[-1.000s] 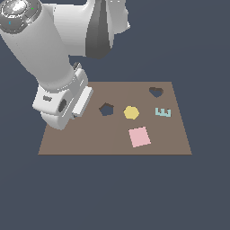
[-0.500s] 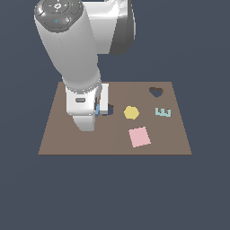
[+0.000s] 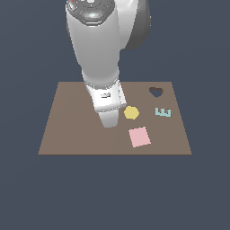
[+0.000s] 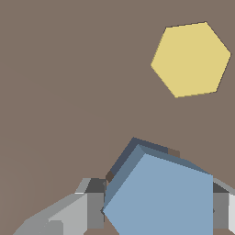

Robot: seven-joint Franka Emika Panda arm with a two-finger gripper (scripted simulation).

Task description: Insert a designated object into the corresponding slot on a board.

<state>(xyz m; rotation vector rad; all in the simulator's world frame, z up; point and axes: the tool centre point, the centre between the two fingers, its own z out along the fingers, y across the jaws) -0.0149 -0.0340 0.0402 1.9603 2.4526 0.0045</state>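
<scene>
In the wrist view the designated object, a light-blue flat pentagon block, sits between my gripper's two grey fingers, which press on its opposite sides. The gripper is shut on it, low over the brown board. Only thin dark slivers show at the block's edges, so the slot is almost wholly hidden beneath it. I cannot tell whether the block has entered the slot. In the exterior view my arm stands over the middle of the board and hides the gripper, the block and the slot.
A yellow hexagon lies just to the exterior view's right of my arm. A pink square lies nearer the front edge. A pale green letter E and a dark heart-shaped hole sit at the right.
My arm has swung from the board's left side, as the exterior view shows it, to its middle. It now covers the dark pentagon hole that showed a second ago.
</scene>
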